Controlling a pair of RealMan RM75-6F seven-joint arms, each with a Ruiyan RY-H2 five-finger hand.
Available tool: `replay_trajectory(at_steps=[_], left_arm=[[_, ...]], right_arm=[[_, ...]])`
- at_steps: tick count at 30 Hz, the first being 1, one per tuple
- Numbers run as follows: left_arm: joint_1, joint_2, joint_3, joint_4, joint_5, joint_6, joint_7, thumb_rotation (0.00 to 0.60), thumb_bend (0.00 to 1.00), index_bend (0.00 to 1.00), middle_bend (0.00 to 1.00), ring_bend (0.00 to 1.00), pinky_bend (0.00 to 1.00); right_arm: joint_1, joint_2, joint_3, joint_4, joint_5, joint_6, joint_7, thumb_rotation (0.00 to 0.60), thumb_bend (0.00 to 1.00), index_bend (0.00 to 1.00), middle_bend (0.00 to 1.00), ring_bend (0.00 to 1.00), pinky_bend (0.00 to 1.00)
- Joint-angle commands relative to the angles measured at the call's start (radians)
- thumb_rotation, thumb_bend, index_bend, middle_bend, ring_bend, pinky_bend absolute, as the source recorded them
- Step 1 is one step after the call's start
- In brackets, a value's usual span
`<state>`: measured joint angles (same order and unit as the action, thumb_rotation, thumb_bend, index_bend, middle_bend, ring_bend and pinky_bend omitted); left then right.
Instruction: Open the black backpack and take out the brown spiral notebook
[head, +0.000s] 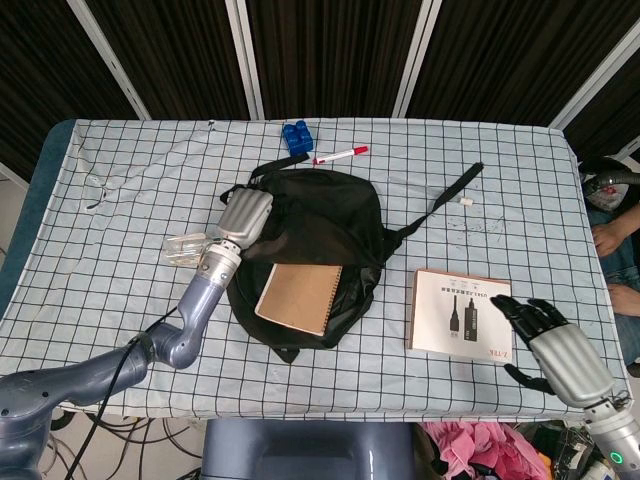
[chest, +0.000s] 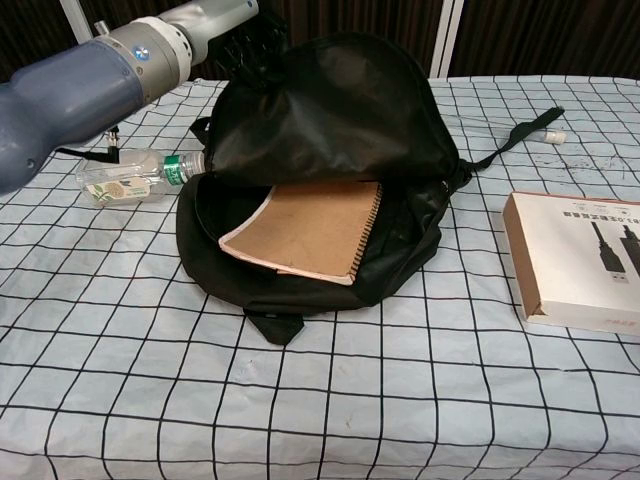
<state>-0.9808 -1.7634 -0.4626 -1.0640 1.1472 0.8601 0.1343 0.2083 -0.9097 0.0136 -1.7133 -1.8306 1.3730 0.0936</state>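
The black backpack (head: 322, 212) lies mid-table with its top flap (chest: 330, 110) lifted up and back. My left hand (head: 245, 212) grips the flap's left edge and holds it raised; in the chest view this left hand (chest: 205, 18) is at the top left. The brown spiral notebook (head: 298, 298) lies flat inside the open bag, its spiral along the right side, and shows plainly in the chest view (chest: 312, 228). My right hand (head: 555, 345) hovers at the table's front right, fingers spread and empty, just right of a white box.
A clear plastic bottle (head: 190, 247) lies left of the bag, close to my left forearm. The white box (head: 460, 315) sits right of the bag. A blue brick (head: 296, 135) and red marker (head: 340, 154) lie behind the bag. A bag strap (head: 455, 195) trails to the right.
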Motion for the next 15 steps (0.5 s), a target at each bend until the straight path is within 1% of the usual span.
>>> replay_trajectory(at_steps=[1,7,11,15], left_arm=[[-0.034,-0.013,-0.019,0.052,-0.044,-0.032,-0.019,0.6,0.42,0.61,0.66,0.47,0.37],[-0.049,-0.021,-0.004,0.079,-0.048,-0.036,-0.031,0.6,0.42,0.61,0.66,0.47,0.37],[-0.062,-0.034,0.002,0.105,-0.047,-0.028,-0.046,0.6,0.42,0.61,0.66,0.47,0.37],[-0.079,-0.053,0.001,0.133,-0.06,-0.031,-0.051,0.6,0.42,0.61,0.65,0.47,0.37]], right_arm=[[0.118,0.028,0.011,-0.068,-0.05,-0.133,0.024,0.6,0.17,0.0,0.12,0.23,0.18],[0.207,-0.008,0.039,-0.091,-0.041,-0.224,0.018,0.6,0.17,0.0,0.12,0.24,0.18],[0.274,-0.068,0.073,-0.073,-0.02,-0.279,-0.003,0.6,0.17,0.0,0.12,0.24,0.18],[0.333,-0.129,0.104,-0.049,0.024,-0.34,-0.031,0.6,0.17,0.0,0.11,0.24,0.18]])
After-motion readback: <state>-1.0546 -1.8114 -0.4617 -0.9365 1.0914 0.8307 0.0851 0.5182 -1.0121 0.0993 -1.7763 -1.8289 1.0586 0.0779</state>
